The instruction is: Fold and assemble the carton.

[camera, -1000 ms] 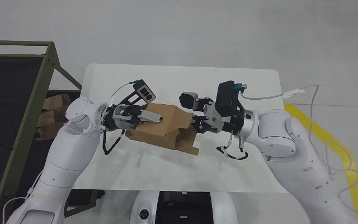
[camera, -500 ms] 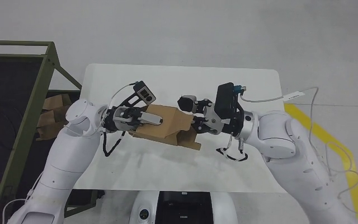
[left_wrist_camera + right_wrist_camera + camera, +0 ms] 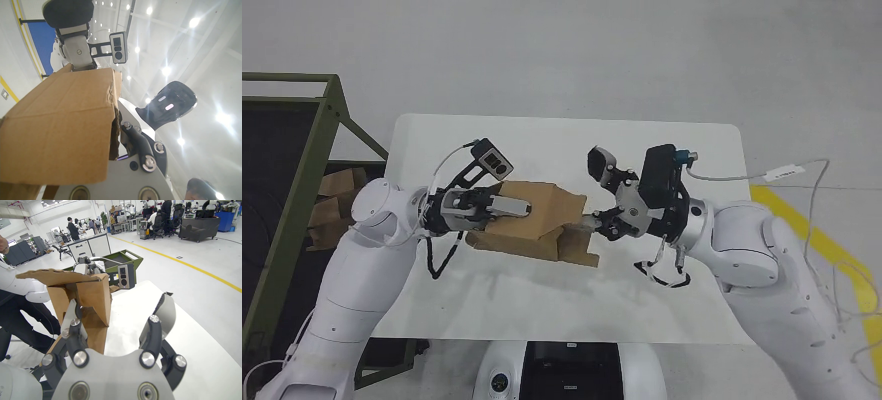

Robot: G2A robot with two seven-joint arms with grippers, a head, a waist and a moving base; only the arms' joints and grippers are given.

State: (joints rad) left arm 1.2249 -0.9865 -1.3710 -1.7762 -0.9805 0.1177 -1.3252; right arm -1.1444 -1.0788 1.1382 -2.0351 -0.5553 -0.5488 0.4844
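- Carton (image 3: 547, 215): brown corrugated, part-erected, held up on its side near the middle of the table (image 3: 542, 140); open end faces the right arm; low flap (image 3: 582, 262) sticking out from that end, clear of the table
- Left gripper (image 3: 514, 207): laid across the carton's top panel; jaws appear to pinch that panel, one finger on the outside, the other hidden behind cardboard
- Right gripper (image 3: 119, 300): at the open end, jaws spread wide; one fingertip (image 3: 70, 311) just inside the opening against an inner flap, the other clear of the carton, above the table
- Step, as judged: tucking the end flaps; no end closed yet, so the task is at an early stage
- Risk: the ragged corner (image 3: 113, 98) near the left grip looks weak; a hard push from the right arm could tear it further
- Risk: a pinch on a single panel may slip or let the carton swing if the push comes off-axis
- Risk: a fingertip pressing off the crease could buckle the inner flap rather than fold it
- Risk: the low flap could be trapped and creased if the carton is pressed down
- In the way: the left finger across the top panel, and its wrist camera (image 3: 494, 160) just beside the carton's far edge, both limit how the upper flap can be approached
- Around: green frame (image 3: 337, 110) off the table's left side; loose cardboard (image 3: 337, 195) between it and the table; cable (image 3: 777, 170) past the right edge; all well apart from the carton
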